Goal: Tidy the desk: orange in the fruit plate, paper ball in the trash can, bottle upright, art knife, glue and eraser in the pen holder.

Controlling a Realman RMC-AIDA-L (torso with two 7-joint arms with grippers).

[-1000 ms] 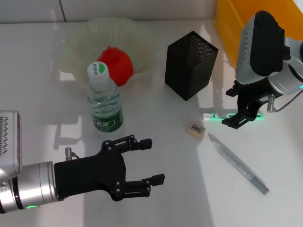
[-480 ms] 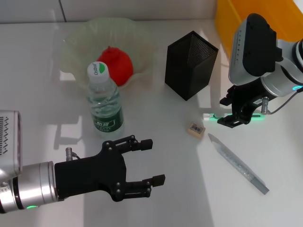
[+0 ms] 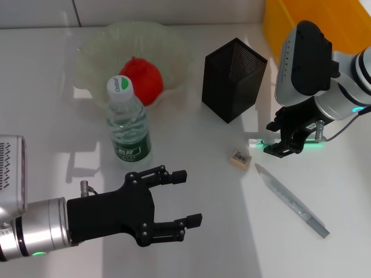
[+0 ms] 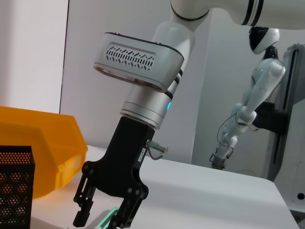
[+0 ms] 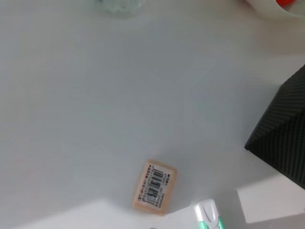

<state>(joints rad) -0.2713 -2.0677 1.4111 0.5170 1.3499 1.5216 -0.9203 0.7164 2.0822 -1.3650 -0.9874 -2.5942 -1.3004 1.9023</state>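
Observation:
The orange [image 3: 142, 80] lies in the fruit plate [image 3: 93, 55], and the bottle [image 3: 128, 124] stands upright in front of it. The pen holder [image 3: 233, 87] stands mid-table. Near it lie the eraser [image 3: 239, 158], also in the right wrist view [image 5: 155, 186], and the art knife [image 3: 291, 200]. The green-and-white glue [image 3: 259, 142] lies flat on the table. My right gripper [image 3: 283, 146] hangs low over it, open, one finger on each side [image 4: 102, 219]. My left gripper [image 3: 182, 197] rests open near the front, holding nothing. The paper ball is out of view.
The yellow trash can [image 3: 278, 29] stands at the far right, just behind my right arm; it also shows in the left wrist view [image 4: 38, 143]. The pen holder's corner [image 5: 281, 143] is close to the glue's tip [image 5: 208, 214].
My right gripper has shifted left and come down over the glue stick. The left arm and all objects have stayed put.

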